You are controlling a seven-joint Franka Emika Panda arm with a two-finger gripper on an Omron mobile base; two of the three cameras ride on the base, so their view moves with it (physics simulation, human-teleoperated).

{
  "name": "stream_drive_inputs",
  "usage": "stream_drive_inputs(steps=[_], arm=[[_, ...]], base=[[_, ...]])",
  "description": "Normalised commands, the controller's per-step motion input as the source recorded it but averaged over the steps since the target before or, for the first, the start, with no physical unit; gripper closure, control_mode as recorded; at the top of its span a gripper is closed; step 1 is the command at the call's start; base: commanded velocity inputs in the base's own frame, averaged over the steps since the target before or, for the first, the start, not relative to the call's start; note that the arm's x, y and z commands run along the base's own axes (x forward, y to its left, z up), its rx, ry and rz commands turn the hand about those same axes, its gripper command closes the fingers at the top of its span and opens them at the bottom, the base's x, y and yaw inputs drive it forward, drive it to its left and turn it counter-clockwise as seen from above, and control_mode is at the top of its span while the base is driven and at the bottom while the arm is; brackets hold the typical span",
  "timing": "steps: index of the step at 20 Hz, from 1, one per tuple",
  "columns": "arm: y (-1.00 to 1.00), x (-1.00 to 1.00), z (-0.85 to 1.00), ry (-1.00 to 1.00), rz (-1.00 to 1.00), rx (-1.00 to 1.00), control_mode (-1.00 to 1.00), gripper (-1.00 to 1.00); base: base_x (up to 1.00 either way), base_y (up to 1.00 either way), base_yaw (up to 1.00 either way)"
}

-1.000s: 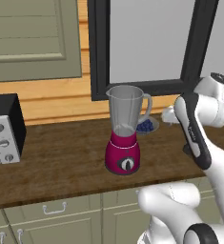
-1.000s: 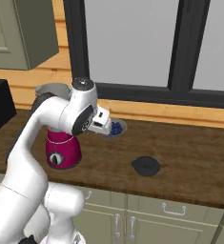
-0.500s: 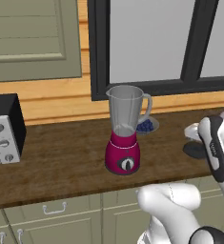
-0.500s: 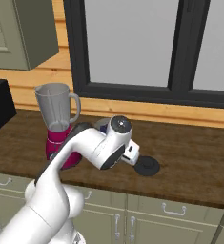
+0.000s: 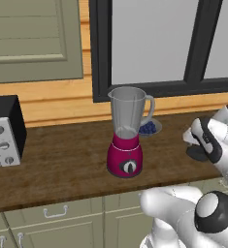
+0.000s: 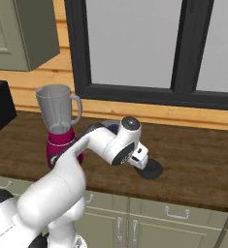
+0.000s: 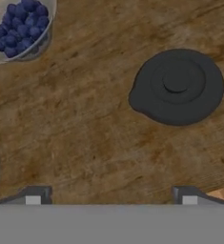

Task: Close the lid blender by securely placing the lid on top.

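Left base view: the blender [image 5: 126, 140] stands open-topped mid-table, far left of my arm. Right base view: my end effector [image 6: 145, 163] hangs right over the lid [image 6: 151, 169]. Hand view: fingers [image 7: 33, 196] spread apart, holding nothing, lid off-center, so dropping now could clip its rim and skid it.

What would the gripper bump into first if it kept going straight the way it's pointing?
Probably the bare wooden counter, just beside the lid. The open gripper points down, and the lid sits off to one side of its line, though depth is hard to judge.
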Motion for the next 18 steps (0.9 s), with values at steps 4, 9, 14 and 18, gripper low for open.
stream_drive_inputs(steps=[4,9,14,18], arm=[[-0.69,0.19,-0.21,0.2,0.0,0.0,-1.0,-1.0],[-0.47,0.14,-0.22,0.13,0.0,0.0,-1.0,-1.0],[-0.23,0.23,-0.39,0.07,0.0,0.0,-1.0,-1.0],[-0.07,0.35,-0.21,0.08,0.0,0.0,-1.0,-1.0]], base=[[0.0,0.0,0.0],[0.0,0.0,0.0],[0.0,0.0,0.0],[0.0,0.0,0.0]])
